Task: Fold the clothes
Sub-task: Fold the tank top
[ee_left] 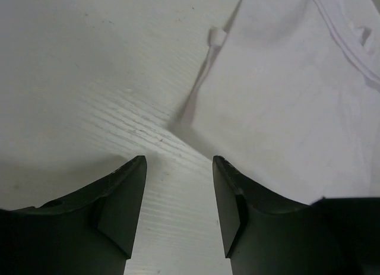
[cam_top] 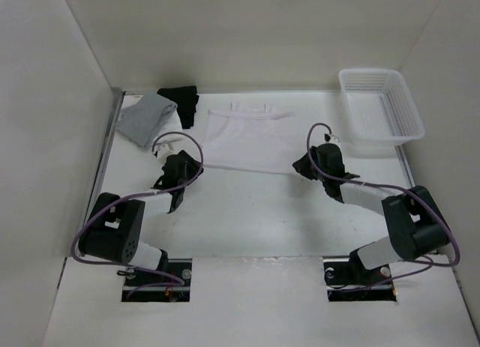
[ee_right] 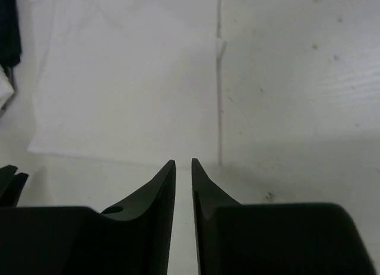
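Surface: white table (cam_top: 247, 219), white walls (cam_top: 247, 32) on three sides.
Left gripper (ee_left: 178, 162): wide, empty, near white top (ee_left: 285, 108).
Right gripper (ee_right: 183, 163): narrow gap, empty.
Overhead only: basket (cam_top: 349, 107).

Grey garment (cam_top: 145, 119), black garment (cam_top: 182, 101) (adjacent), basket (cam_top: 380, 103)

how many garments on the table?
4: white top spread flat, centre back; grey garment bunched at the far-left corner, a white garment showing from under it; black garment just right of it by the back wall. Anything else under those piles would be hidden.
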`<state>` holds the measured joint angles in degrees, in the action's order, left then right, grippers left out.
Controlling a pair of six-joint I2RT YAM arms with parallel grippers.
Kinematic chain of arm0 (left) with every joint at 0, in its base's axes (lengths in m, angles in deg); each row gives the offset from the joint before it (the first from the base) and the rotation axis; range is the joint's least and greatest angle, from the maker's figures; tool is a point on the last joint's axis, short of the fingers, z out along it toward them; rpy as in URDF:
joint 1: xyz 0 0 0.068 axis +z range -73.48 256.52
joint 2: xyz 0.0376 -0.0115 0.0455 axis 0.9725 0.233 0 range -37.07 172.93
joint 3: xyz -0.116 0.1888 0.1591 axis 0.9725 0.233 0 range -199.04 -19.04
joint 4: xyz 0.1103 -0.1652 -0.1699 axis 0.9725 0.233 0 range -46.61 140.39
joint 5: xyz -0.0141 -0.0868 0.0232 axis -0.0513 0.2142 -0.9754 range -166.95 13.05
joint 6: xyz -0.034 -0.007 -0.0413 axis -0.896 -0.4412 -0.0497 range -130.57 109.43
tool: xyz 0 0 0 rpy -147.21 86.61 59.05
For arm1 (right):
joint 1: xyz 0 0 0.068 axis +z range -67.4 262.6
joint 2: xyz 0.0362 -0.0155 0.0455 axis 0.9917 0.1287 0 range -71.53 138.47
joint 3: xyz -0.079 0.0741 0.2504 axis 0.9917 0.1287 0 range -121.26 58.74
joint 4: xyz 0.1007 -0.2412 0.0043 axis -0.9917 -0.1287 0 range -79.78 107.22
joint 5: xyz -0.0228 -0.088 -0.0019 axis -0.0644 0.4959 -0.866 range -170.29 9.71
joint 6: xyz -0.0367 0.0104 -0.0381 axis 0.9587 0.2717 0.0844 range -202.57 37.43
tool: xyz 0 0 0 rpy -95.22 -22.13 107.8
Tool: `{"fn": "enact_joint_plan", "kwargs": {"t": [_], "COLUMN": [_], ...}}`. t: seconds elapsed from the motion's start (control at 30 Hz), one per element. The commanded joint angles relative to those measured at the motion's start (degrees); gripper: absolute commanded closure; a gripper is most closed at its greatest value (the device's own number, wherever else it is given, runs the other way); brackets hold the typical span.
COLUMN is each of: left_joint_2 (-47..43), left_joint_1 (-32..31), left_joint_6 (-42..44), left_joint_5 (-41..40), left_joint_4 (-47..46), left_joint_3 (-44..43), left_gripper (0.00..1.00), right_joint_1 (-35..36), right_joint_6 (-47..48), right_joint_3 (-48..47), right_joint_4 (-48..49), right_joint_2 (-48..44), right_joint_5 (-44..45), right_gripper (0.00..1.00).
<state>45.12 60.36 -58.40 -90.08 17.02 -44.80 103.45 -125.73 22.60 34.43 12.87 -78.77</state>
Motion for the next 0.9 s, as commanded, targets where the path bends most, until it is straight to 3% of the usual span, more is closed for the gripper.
{"fn": "enact_joint_plan", "kwargs": {"t": [0.0, 0.1, 0.27, 0.43, 0.63, 0.87], "left_joint_2": [1.82, 5.07, 11.84, 15.71, 18.00, 14.31], "left_joint_1": [2.58, 3.90, 4.69, 5.13, 5.31, 4.35], "left_joint_6": [-2.96, -4.80, -7.89, -9.64, -11.05, -11.05], "left_joint_5": [5.46, 9.42, 11.01, 10.93, 11.37, 9.00], "left_joint_4": [-9.99, -14.14, -16.60, -17.14, -17.40, -16.87], "left_joint_3": [1.24, 1.06, -0.69, -1.75, -2.72, -0.70], "left_gripper": [0.52, 0.52, 0.54, 0.65, 0.89, 0.94], "right_joint_1": [0.30, 0.30, -1.02, -0.85, -0.67, 0.90], "right_joint_6": [-1.05, -2.01, -6.05, -7.91, -8.78, -9.58], "right_joint_3": [4.05, 7.74, 10.39, 10.30, 9.86, 6.44], "right_joint_4": [6.52, 8.53, 14.24, 15.48, 14.69, 11.35], "right_joint_2": [-3.62, -3.90, -0.38, 0.06, 0.85, 4.53], "right_joint_5": [1.20, 1.47, 0.59, 1.82, 3.75, 4.81], "right_gripper": [0.73, 0.60, 0.56, 0.55, 0.54, 0.50]}}
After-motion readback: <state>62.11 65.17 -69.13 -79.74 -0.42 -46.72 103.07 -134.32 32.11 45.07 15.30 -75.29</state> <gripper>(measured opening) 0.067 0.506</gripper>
